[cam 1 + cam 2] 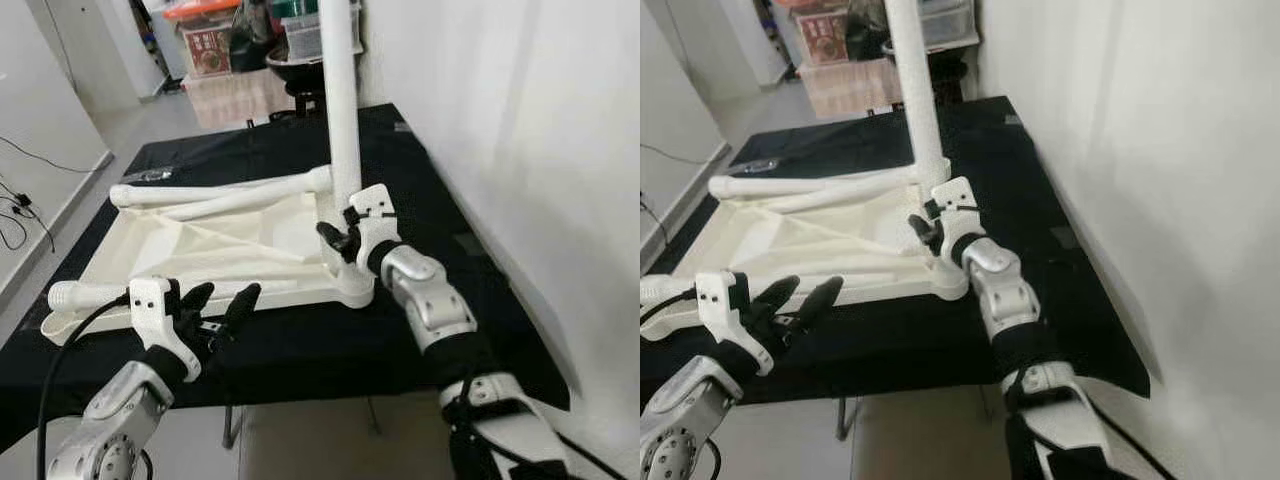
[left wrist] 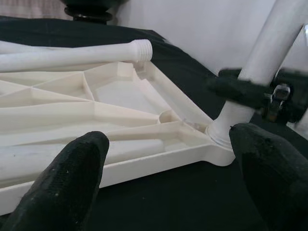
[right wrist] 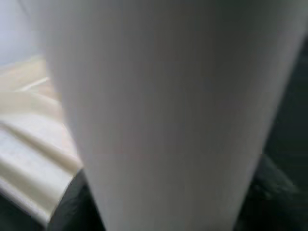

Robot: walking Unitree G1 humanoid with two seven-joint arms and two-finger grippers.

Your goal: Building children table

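One inverted white tabletop (image 1: 215, 245) (ribbed underside up) lies on a black cloth (image 1: 300, 345). One upright leg (image 1: 343, 120) stands in its near right corner socket, clasped low down by the right gripper (image 1: 345, 235). Three loose legs (image 1: 225, 190) lie across the tabletop. The left gripper (image 1: 222, 305) hovers at the near edge, fingers (image 2: 72, 180) spread, holding nothing.

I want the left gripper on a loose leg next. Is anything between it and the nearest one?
Nothing visible. The left gripper hovers open at the tabletop's near edge, with the closest loose leg lying just beyond.
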